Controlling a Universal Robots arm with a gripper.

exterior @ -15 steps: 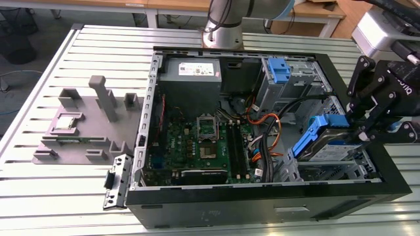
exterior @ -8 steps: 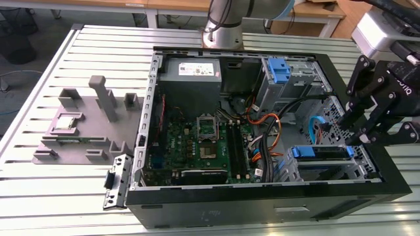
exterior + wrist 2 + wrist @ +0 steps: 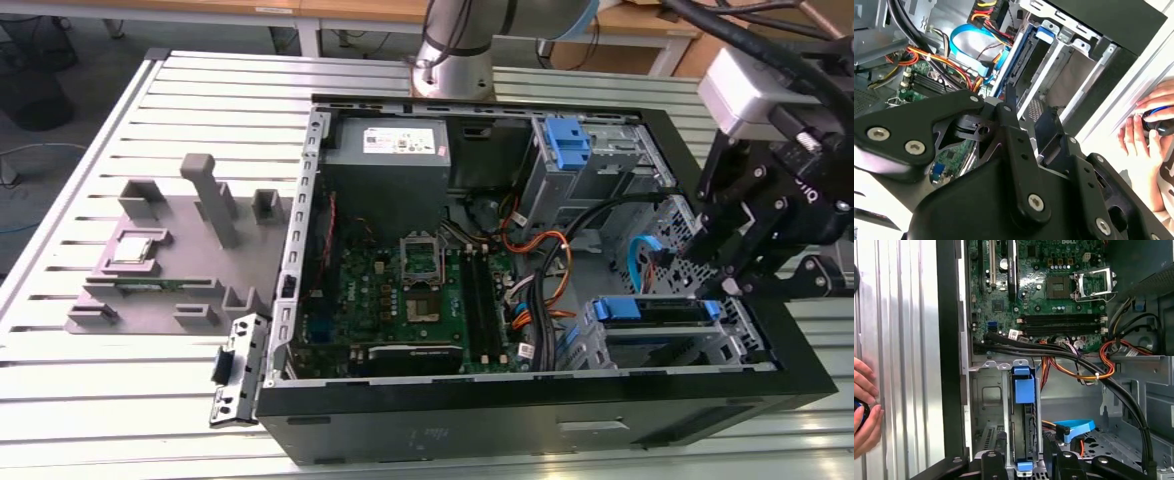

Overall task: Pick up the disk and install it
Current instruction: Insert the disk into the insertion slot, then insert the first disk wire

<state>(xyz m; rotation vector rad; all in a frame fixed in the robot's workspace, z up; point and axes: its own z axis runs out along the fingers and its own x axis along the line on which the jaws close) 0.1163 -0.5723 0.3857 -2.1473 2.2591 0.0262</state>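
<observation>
The disk (image 3: 1024,432) stands on edge in the drive cage (image 3: 988,395) at a corner of the open computer case (image 3: 534,415). Its blue rails run along the cage's guides. The end effector (image 3: 1029,114) hovers just over it, released. In the second wrist view its fingers (image 3: 1009,105) are apart with nothing between them. In the first wrist view they straddle the disk's near edge without clearly touching it.

Judged from this, the work is at the seating stage. Doing it well means keeping the fingers centred on the disk's edge and moving straight along the guides so the rails do not bind. It also means staying off the orange cables (image 3: 1089,372) and the black cable bundle (image 3: 1054,352) that cross just beside the cage (a snagged wire could tilt the carrier).

The case lies open side up on a slatted aluminium desk (image 3: 120,420). A grey fixture block (image 3: 147,290) sits right beside it, toward the exterior view's left. The arm's base (image 3: 454,50) stands behind the case. A person's hand (image 3: 1146,130) lies on the desk beside the case's wall. Beyond, wooden-topped furniture (image 3: 347,10) lines the room.
</observation>
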